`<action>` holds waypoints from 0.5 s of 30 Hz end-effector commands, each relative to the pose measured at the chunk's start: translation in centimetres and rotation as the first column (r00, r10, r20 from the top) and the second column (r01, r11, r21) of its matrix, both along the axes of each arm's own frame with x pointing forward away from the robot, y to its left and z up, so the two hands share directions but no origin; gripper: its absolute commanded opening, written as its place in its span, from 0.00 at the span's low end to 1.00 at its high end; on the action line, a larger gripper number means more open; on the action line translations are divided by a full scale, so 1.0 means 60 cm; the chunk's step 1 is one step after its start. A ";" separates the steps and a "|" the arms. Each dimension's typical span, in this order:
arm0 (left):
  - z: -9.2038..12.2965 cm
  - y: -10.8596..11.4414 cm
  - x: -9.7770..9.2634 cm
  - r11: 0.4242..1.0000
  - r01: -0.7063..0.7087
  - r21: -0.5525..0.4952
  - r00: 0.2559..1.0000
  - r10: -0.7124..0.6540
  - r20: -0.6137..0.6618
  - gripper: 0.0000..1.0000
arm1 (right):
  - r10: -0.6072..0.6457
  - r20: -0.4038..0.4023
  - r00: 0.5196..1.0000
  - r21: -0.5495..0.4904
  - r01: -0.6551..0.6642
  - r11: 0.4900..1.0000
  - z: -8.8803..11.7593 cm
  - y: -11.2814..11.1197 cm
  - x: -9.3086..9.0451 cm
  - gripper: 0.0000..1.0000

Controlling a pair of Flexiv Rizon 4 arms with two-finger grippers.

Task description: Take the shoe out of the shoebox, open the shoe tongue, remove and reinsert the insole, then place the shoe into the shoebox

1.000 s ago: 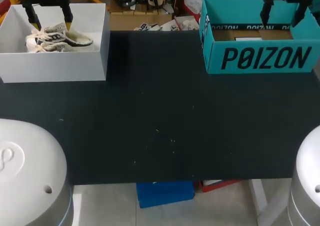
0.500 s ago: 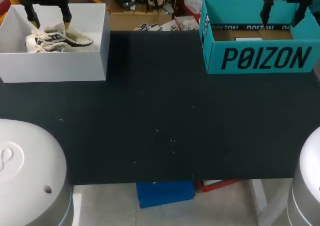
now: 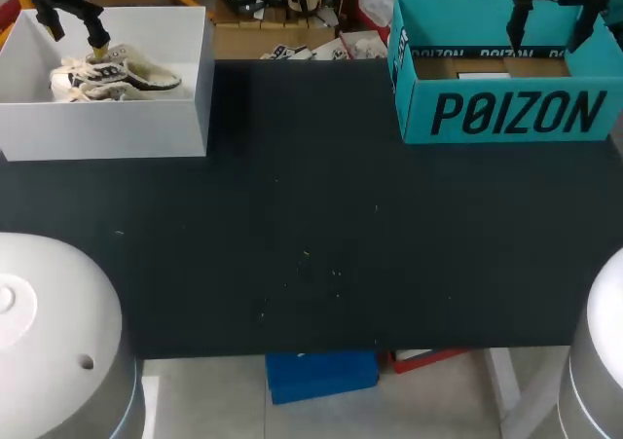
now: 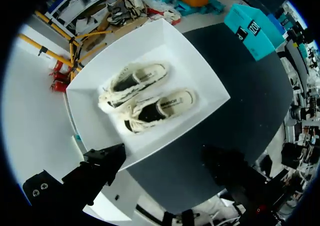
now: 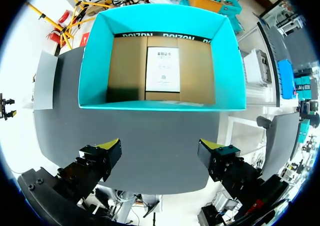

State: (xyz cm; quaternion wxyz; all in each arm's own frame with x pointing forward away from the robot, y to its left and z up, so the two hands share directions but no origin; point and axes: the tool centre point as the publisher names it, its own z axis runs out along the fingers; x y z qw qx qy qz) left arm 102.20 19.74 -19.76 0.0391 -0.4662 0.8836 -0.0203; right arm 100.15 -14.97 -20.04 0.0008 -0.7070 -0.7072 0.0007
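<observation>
our left gripper hangs wide open and empty over the shoe pair in the white box. right gripper is also open and empty, over the teal shoebox. risk: the shoes lie touching, so we could snag both or clip the wall.

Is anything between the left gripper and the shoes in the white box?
Nothing visible. The left gripper hangs open above the white box, which has no lid, and both shoes lie uncovered on its floor.
</observation>
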 end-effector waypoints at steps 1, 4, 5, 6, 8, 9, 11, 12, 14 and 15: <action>-0.002 0.005 0.020 0.744 0.666 -0.054 0.737 -0.667 -0.107 1.00 | 0.000 0.000 1.000 0.000 0.000 1.000 0.000 0.000 -0.001 1.00; -0.002 0.005 0.020 0.744 0.666 -0.054 0.737 -0.667 -0.107 1.00 | 0.000 0.000 1.000 0.000 0.000 1.000 0.000 0.000 -0.001 1.00; -0.002 0.005 0.020 0.744 0.666 -0.054 0.737 -0.667 -0.107 1.00 | 0.000 0.000 1.000 0.000 0.000 1.000 0.000 0.000 -0.001 1.00; -0.002 0.005 0.020 0.744 0.666 -0.054 0.737 -0.667 -0.107 1.00 | 0.000 0.000 1.000 0.000 0.000 1.000 0.000 0.000 -0.001 1.00; -0.002 0.005 0.020 0.744 0.666 -0.054 0.737 -0.667 -0.107 1.00 | 0.000 0.000 1.000 0.000 0.000 1.000 0.000 0.000 -0.001 1.00; -0.002 0.005 0.020 0.744 0.666 -0.054 0.737 -0.667 -0.107 1.00 | 0.000 0.000 1.000 0.000 0.000 1.000 0.000 0.000 -0.001 1.00; -0.002 0.005 0.020 0.744 0.666 -0.054 0.737 -0.667 -0.107 1.00 | 0.000 0.000 1.000 0.000 0.000 1.000 0.000 0.000 -0.001 1.00; -0.002 0.005 0.020 0.744 0.666 -0.054 0.737 -0.667 -0.107 1.00 | 0.000 0.000 1.000 0.000 0.000 1.000 0.000 0.000 -0.001 1.00; -0.005 0.006 0.020 0.740 0.670 -0.051 0.733 -0.671 -0.106 1.00 | 0.000 0.000 1.000 0.000 0.000 1.000 0.000 0.000 -0.001 1.00; -0.007 0.008 0.020 0.734 0.677 -0.053 0.727 -0.678 -0.105 1.00 | 0.000 0.000 1.000 0.000 0.000 1.000 0.000 0.000 -0.001 1.00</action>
